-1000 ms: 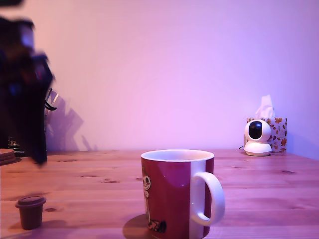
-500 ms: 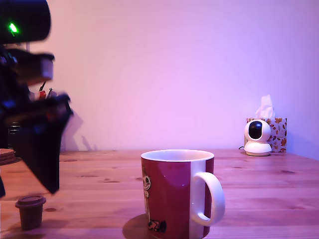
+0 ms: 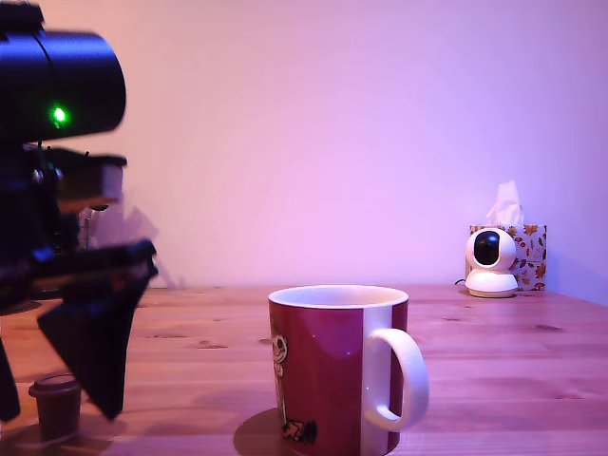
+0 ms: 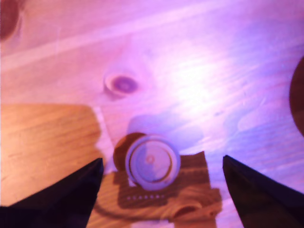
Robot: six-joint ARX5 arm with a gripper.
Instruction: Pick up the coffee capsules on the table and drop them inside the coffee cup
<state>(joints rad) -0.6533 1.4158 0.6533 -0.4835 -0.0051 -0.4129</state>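
A brown coffee capsule [image 3: 55,407] stands upright on the wooden table [image 3: 190,380] at the exterior view's lower left. My gripper [image 3: 57,414] hangs over it, open, with one dark finger [image 3: 95,356] on its right side and the other at the frame's left edge. In the wrist view the capsule's round top [image 4: 151,163] lies between the two spread fingertips [image 4: 61,199], untouched by either. The coffee cup [image 3: 337,366], dark red with a white stripe and white handle, stands upright to the right of the capsule. Its inside is hidden.
A small white camera [image 3: 491,261] and a patterned tissue box [image 3: 528,249] stand at the table's far right by the wall. A dark curved edge [image 4: 298,102] shows at the wrist view's border. A dark knot [image 4: 122,84] marks the wood beyond the capsule.
The arm has swung in from the exterior view's left and come down. Its open fingers now straddle the brown capsule. Capsule and cup have stayed put.
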